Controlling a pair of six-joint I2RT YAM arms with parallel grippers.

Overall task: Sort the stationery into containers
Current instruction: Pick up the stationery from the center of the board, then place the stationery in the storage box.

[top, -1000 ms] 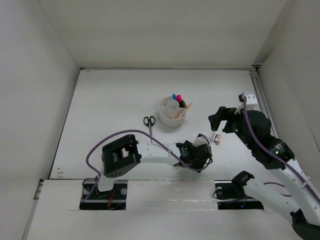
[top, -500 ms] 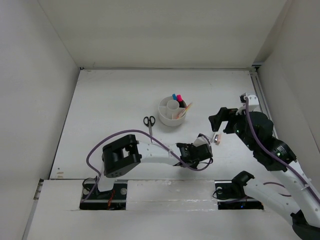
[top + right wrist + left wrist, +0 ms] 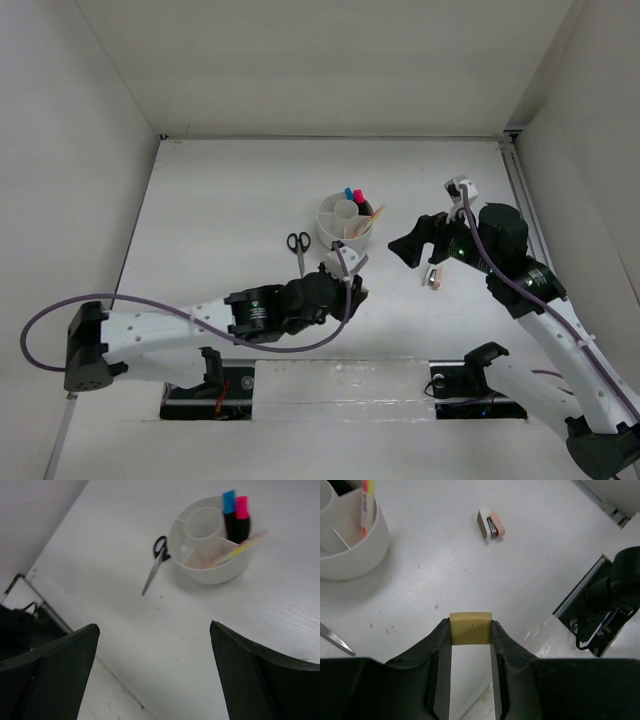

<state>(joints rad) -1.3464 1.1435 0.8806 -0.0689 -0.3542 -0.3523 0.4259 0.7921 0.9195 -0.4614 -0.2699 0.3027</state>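
A small tan eraser point(image 3: 470, 628) is pinched between the tips of my left gripper point(image 3: 470, 625), well above the table. In the top view my left gripper point(image 3: 347, 263) sits at the near side of the round white organiser point(image 3: 331, 232). That organiser point(image 3: 200, 569) holds a blue-capped highlighter point(image 3: 229, 502), a pink-capped one point(image 3: 242, 507) and thin pens point(image 3: 240, 547). Black-handled scissors point(image 3: 297, 246) lie flat to its left. A small pink and white stapler lies on the table on the right. My right gripper point(image 3: 408, 246) hangs open and empty above the table, right of the organiser.
The left arm stretches across the near table with a purple cable looping beside it. The table's near edge and the arm mounts point(image 3: 600, 610) lie close behind the left gripper. White walls close in the left, back and right sides.
My left gripper has shut on the tan eraser and carried it left and back toward the organiser. The right arm has swung left, nearer the organiser.
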